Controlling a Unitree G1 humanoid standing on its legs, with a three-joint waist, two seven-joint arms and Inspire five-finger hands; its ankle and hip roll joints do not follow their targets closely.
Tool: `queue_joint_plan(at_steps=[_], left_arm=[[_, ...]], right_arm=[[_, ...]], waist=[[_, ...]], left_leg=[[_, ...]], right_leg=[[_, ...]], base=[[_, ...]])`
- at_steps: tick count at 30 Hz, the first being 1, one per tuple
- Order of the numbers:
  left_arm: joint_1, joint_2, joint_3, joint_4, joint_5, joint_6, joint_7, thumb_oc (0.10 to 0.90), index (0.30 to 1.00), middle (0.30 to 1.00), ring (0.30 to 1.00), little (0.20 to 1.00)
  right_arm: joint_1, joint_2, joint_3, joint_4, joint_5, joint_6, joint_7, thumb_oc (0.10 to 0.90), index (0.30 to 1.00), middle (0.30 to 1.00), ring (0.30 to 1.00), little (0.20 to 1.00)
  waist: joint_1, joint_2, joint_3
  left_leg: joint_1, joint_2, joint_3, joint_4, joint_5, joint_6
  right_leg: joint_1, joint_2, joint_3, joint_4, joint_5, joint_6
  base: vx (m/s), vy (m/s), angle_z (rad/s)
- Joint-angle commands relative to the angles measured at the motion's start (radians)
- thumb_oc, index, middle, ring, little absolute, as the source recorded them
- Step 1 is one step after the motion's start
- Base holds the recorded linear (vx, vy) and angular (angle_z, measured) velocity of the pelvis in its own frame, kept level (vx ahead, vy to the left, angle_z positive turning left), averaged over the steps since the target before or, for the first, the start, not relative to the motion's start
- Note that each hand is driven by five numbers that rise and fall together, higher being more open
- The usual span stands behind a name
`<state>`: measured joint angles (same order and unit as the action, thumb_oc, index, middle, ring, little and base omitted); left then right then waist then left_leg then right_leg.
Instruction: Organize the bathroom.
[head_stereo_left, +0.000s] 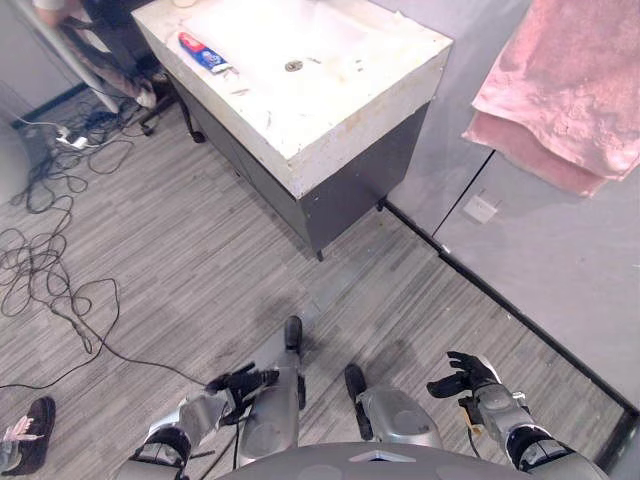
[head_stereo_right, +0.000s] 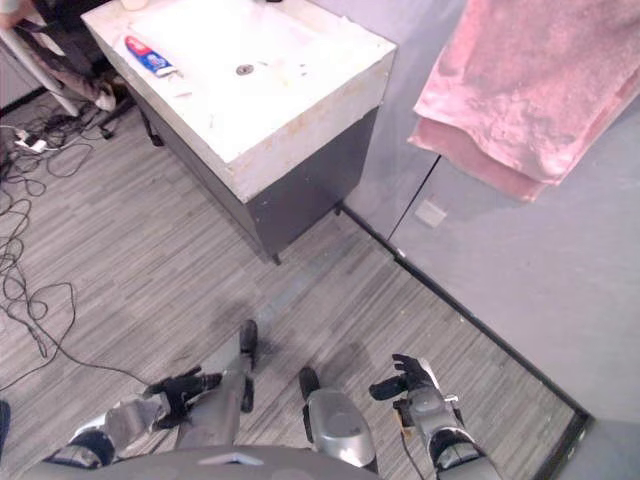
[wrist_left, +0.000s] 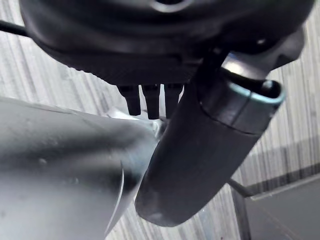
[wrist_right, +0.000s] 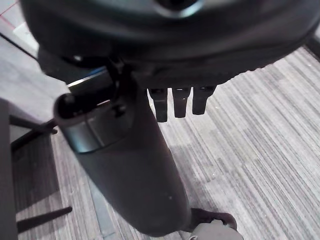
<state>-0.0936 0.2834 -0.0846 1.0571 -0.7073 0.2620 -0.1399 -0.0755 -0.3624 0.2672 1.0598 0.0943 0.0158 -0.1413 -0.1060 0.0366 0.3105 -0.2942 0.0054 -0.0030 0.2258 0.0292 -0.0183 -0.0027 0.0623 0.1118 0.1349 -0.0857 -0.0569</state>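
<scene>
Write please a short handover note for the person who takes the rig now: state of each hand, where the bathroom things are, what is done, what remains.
Left hand: open, holds nothing, low over the floor.
Right hand: open, holds nothing, also low over the floor.
Toothpaste tube: lies on the sink top, at its far left, beside the basin.
Pink towel: hangs on the wall at the upper right.
Done: nothing that can be seen; neither hand touches any bathroom thing.
Left: probably approach the sink, then put the toothpaste tube away. Loose cables lie on the floor to the left.
</scene>
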Motion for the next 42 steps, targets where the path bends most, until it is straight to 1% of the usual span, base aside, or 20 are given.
queue_joint_plan(at_steps=[1, 9, 12, 14, 15, 16, 20, 21, 24, 25, 27, 29, 30, 33, 34, 35, 36, 38, 41, 42], left_arm=[[0.026, 0.028, -0.025, -0.028, 0.046, -0.018, 0.0, 0.8, 0.9, 0.9, 0.9, 0.9], [0.057, 0.075, 0.025, -0.006, 0.041, -0.014, -0.012, 0.8, 0.9, 0.9, 0.9, 0.9], [0.077, 0.091, 0.071, -0.003, 0.051, 0.011, -0.013, 0.8, 0.9, 0.9, 0.9, 0.9], [0.102, 0.086, 0.105, -0.013, 0.044, 0.016, 0.02, 0.8, 0.9, 0.9, 0.9, 0.9], [0.102, 0.086, 0.105, -0.013, 0.044, 0.016, 0.02, 0.8, 0.9, 0.9, 0.9, 0.9], [0.125, 0.081, 0.123, -0.02, 0.062, 0.002, 0.033, 0.8, 0.9, 0.9, 0.9, 0.9], [0.133, 0.081, 0.11, -0.033, 0.082, -0.012, 0.046, 0.8, 0.9, 0.9, 0.9, 0.9], [0.138, 0.072, 0.125, -0.022, 0.073, -0.032, 0.04, 0.8, 0.9, 0.9, 0.9, 0.9], [0.139, 0.065, 0.13, -0.022, 0.084, -0.025, 0.027, 0.8, 0.9, 0.9, 0.9, 0.9], [0.132, 0.051, 0.124, -0.007, 0.103, -0.028, 0.013, 0.8, 0.9, 0.9, 0.9, 0.9], [0.132, 0.034, 0.124, 0.011, 0.069, -0.035, 0.01, 0.8, 0.9, 0.9, 0.9, 0.9], [0.132, 0.016, 0.109, 0.045, 0.035, -0.068, 0.0, 0.8, 0.9, 0.9, 0.9, 0.9], [0.132, 0.016, 0.109, 0.045, 0.035, -0.068, 0.0, 0.8, 0.9, 0.9, 0.9, 0.9], [0.142, 0.015, 0.12, 0.044, 0.042, -0.083, -0.007, 0.8, 0.9, 0.9, 0.9, 0.9], [0.142, 0.015, 0.12, 0.044, 0.042, -0.083, -0.007, 0.8, 0.9, 0.9, 0.9, 0.9], [0.155, 0.007, 0.123, 0.039, 0.032, -0.093, -0.006, 0.8, 0.9, 0.9, 0.9, 0.9], [0.161, 0.003, 0.124, 0.026, 0.042, -0.092, -0.007, 0.8, 0.9, 0.9, 0.9, 0.9], [0.15, -0.003, 0.116, 0.017, 0.037, -0.089, 0.001, 0.8, 0.9, 0.9, 0.9, 0.9], [0.145, -0.002, 0.114, 0.018, 0.032, -0.089, 0.001, 0.8, 0.9, 0.9, 0.9, 0.9], [0.128, 0.013, 0.106, 0.015, 0.018, -0.083, 0.0, 0.8, 0.9, 0.9, 0.9, 0.9]], right_arm=[[-0.028, -0.039, -0.014, -0.048, 0.023, -0.051, -0.036, 0.8, 0.9, 0.9, 0.9, 0.9], [-0.013, -0.055, -0.057, -0.081, -0.015, -0.021, -0.005, 0.8, 0.9, 0.9, 0.9, 0.9], [-0.021, -0.061, -0.074, -0.07, -0.047, -0.02, 0.025, 0.8, 0.9, 0.9, 0.9, 0.9], [-0.045, -0.06, -0.064, -0.069, -0.074, -0.02, 0.066, 0.8, 0.9, 0.9, 0.9, 0.9], [-0.045, -0.06, -0.064, -0.069, -0.074, -0.02, 0.066, 0.8, 0.9, 0.9, 0.9, 0.9], [-0.058, -0.061, -0.037, -0.088, -0.066, -0.008, 0.089, 0.8, 0.9, 0.9, 0.9, 0.9], [-0.055, -0.061, -0.02, -0.108, -0.051, -0.002, 0.117, 0.8, 0.9, 0.9, 0.9, 0.9], [-0.066, -0.062, 0.004, -0.12, -0.043, 0.028, 0.171, 0.8, 0.9, 0.9, 0.9, 0.9], [-0.061, -0.064, 0.007, -0.124, -0.05, 0.043, 0.188, 0.8, 0.9, 0.9, 0.9, 0.9], [-0.058, -0.064, 0.016, -0.127, -0.028, 0.062, 0.21, 0.8, 0.9, 0.9, 0.9, 0.9], [-0.064, -0.067, 0.029, -0.128, -0.025, 0.074, 0.214, 0.8, 0.9, 0.9, 0.9, 0.9], [-0.084, -0.057, 0.034, -0.091, -0.058, 0.024, 0.217, 0.8, 0.9, 0.9, 0.9, 0.9], [-0.084, -0.057, 0.034, -0.091, -0.058, 0.024, 0.217, 0.8, 0.9, 0.9, 0.9, 0.9], [-0.094, -0.052, 0.043, -0.07, -0.069, -0.012, 0.178, 0.8, 0.9, 0.9, 0.9, 0.9], [-0.094, -0.052, 0.043, -0.07, -0.069, -0.012, 0.178, 0.8, 0.9, 0.9, 0.9, 0.9], [-0.108, -0.052, 0.052, -0.076, -0.077, -0.096, 0.049, 0.8, 0.9, 0.9, 0.9, 0.9], [-0.112, -0.051, 0.047, -0.099, -0.079, -0.076, 0.054, 0.8, 0.9, 0.9, 0.9, 0.9], [-0.095, -0.051, 0.042, -0.13, -0.138, -0.082, 0.054, 0.8, 0.9, 0.9, 0.9, 0.9], [-0.09, -0.049, 0.045, -0.135, -0.141, -0.084, 0.052, 0.8, 0.9, 0.9, 0.9, 0.9], [-0.075, -0.044, 0.049, -0.146, -0.163, -0.084, 0.038, 0.8, 0.9, 0.9, 0.9, 0.9]], waist=[[0.008, 0.009, 0.028], [0.021, 0.019, 0.017], [0.068, 0.014, 0.0], [0.109, 0.004, -0.009], [0.109, 0.004, -0.009], [0.11, -0.012, -0.016], [0.105, -0.03, -0.013], [0.108, -0.032, -0.021], [0.106, -0.023, -0.029], [0.112, -0.038, -0.036], [0.12, -0.047, -0.037], [0.114, -0.041, -0.051], [0.114, -0.041, -0.051], [0.116, -0.02, -0.065], [0.116, -0.02, -0.065], [0.123, -0.005, -0.06], [0.122, -0.001, -0.058], [0.107, 0.014, -0.054], [0.104, 0.015, -0.053], [0.097, 0.016, -0.046]], left_leg=[[0.08, -0.013, -0.015, 0.05, -0.075, 0.015], [0.15, -0.029, 0.06, 0.007, -0.114, 0.042], [0.193, -0.027, 0.156, -0.007, -0.143, 0.049], [0.233, 0.004, 0.292, -0.012, -0.162, 0.05], [0.233, 0.004, 0.292, -0.012, -0.162, 0.05], [0.276, 0.02, 0.375, -0.011, -0.185, 0.037], [0.308, 0.011, 0.392, 0.018, -0.244, 0.03], [0.332, 0.038, 0.413, 0.138, -0.235, -0.004], [0.319, 0.056, 0.39, 0.192, -0.159, -0.052], [0.228, 0.069, 0.31, 0.386, -0.006, -0.105], [0.137, 0.07, 0.184, 0.483, 0.004, -0.092], [0.205, 0.138, 0.097, 0.283, 0.01, -0.056], [0.205, 0.138, 0.097, 0.283, 0.01, -0.056], [0.27, 0.204, -0.018, 0.057, 0.072, -0.067], [0.27, 0.204, -0.018, 0.057, 0.072, -0.067], [0.283, 0.204, -0.085, -0.002, 0.061, -0.073], [0.297, 0.192, -0.086, -0.006, 0.03, -0.079], [0.315, 0.167, -0.008, -0.025, -0.058, -0.072], [0.316, 0.161, 0.009, -0.027, -0.075, -0.069], [0.311, 0.136, 0.04, -0.021, -0.124, -0.058]], right_leg=[[-0.113, -0.115, 0.039, 0.167, -0.009, 0.157], [-0.136, -0.225, 0.006, 0.18, 0.066, 0.203], [-0.139, -0.325, -0.126, 0.183, 0.137, 0.208], [-0.149, -0.361, -0.315, 0.193, 0.129, 0.214], [-0.149, -0.361, -0.315, 0.193, 0.129, 0.214], [-0.15, -0.295, -0.428, 0.125, 0.075, 0.209], [-0.177, -0.286, -0.492, 0.104, 0.084, 0.209], [-0.167, -0.267, -0.539, 0.082, 0.082, 0.168], [-0.142, -0.232, -0.533, 0.06, 0.062, 0.145], [-0.11, -0.216, -0.505, 0.013, 0.067, 0.097], [-0.096, -0.222, -0.435, 0.02, 0.061, 0.087], [-0.095, -0.215, -0.332, 0.029, 0.046, 0.088], [-0.095, -0.215, -0.332, 0.029, 0.046, 0.088], [-0.114, -0.221, -0.238, 0.045, 0.039, 0.113], [-0.114, -0.221, -0.238, 0.045, 0.039, 0.113], [-0.132, -0.241, -0.191, 0.065, 0.045, 0.144], [-0.139, -0.258, -0.178, 0.069, 0.055, 0.156], [-0.153, -0.308, -0.195, 0.08, 0.075, 0.191], [-0.157, -0.32, -0.198, 0.085, 0.079, 0.198], [-0.152, -0.356, -0.2, 0.086, 0.094, 0.222]], base=[[0.14, 0.314, -0.14], [0.13, 0.242, -0.54], [0.14, 0.23, -0.48], [0.09, 0.131, -1.61], [0.1, -0.004, -2.36], [0.06, -0.045, -1.33], [0.12, -0.082, -0.76], [0.07, -0.109, 0.11], [0.05, -0.08, -0.61], [-0.04, 0.025, -0.27], [-0.01, 0.173, -0.16], [0.08, 0.36, -1.31], [0.07, 0.373, -2.32], [0.03, 0.284, -1.16], [0.03, 0.39, -0.3], [0.0, 0.339, -0.31], [-0.03, 0.483, -0.36], [-0.07, 0.323, -0.21], [-0.03, 0.122, 0.03], [-0.09, 0.297, 0.41]])
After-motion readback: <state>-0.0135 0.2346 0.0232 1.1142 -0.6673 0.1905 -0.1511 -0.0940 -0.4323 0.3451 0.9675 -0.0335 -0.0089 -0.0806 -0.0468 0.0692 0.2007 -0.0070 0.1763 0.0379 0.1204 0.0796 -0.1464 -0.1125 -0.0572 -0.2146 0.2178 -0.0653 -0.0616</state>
